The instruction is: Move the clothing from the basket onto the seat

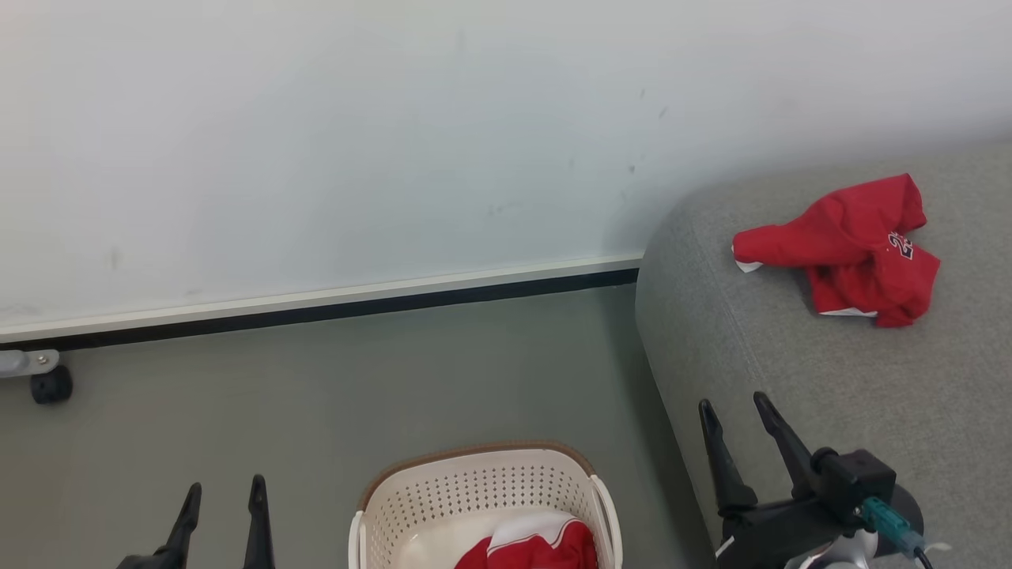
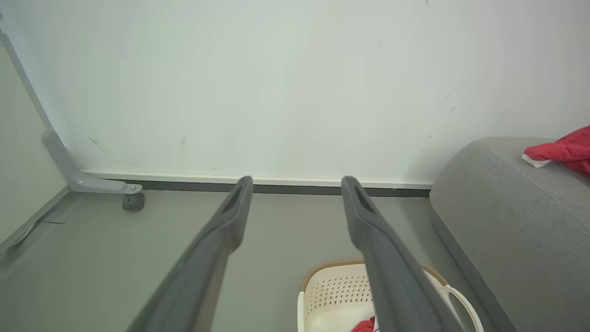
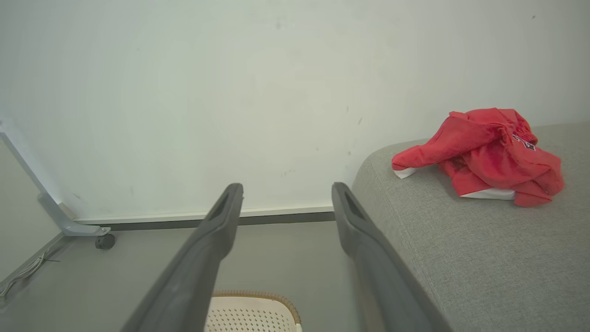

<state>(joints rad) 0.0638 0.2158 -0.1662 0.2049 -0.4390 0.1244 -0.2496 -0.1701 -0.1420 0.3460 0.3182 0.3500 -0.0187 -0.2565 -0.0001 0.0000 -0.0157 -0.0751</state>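
While one red garment (image 1: 850, 249) lies crumpled on the grey seat (image 1: 830, 411) at the right of the head view, more clothing (image 1: 545, 549) sits in the basket (image 1: 474, 486) at the bottom centre. The left gripper (image 1: 225, 491), lower left, and the right gripper (image 1: 734, 405), lower right at the seat's edge, both stand spread, holding nothing.
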